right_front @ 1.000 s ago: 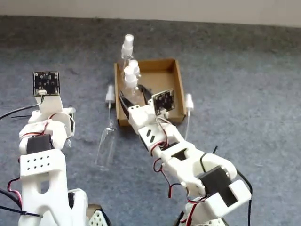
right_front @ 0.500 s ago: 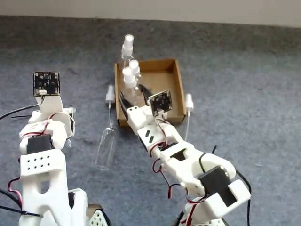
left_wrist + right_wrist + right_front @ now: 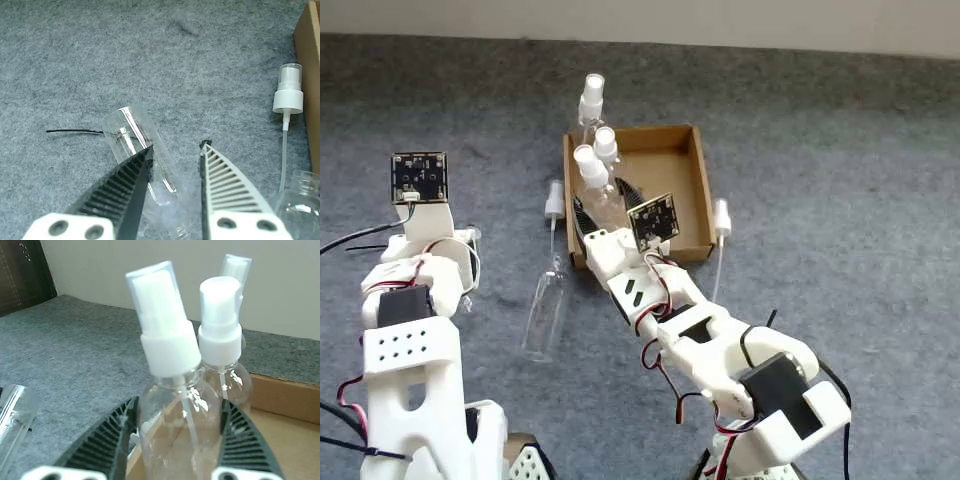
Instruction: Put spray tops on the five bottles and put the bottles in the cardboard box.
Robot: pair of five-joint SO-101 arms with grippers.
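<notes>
- I find the right gripper (image 3: 178, 405) part open around the first bottle (image 3: 175, 390), with one ribbed black finger at each side of its round body.
- The first bottle is clear plastic. It has a white spray top under a clear cap, and a thin tube runs down inside. It leans to one side between the fingers.
- Seen from above, this gripper sits over the near left corner of the cardboard box (image 3: 701, 180). I cannot tell whether the first bottle touches the box floor.
- Just beyond the right fingertips stands the second bottle (image 3: 220, 330), the same kind, with its top fitted, upright inside the box and close against the first bottle.
- Farther beyond the fingertips, in the box's far left corner, stands the third bottle (image 3: 590, 98), also with a top.
- The left gripper (image 3: 175, 148) points down at the carpet (image 3: 100, 50) with its fingers apart.
- The bare bottle (image 3: 127, 131) lies on its side under that gripper with no top on it. Part of it is beneath one finger and the rest reaches into the gap.
- Beside the left gripper, toward the box, the loose spray top (image 3: 288, 92) lies on the carpet. Its tube runs to the neck of the lying bottle (image 3: 544, 315), which also has no top.
- The spare spray top (image 3: 722, 218) lies just beside the box's right wall, to the side of the right wrist.
- A thin black wire (image 3: 75, 131) lies on the carpet and reaches the bare bottle's end.
</notes>
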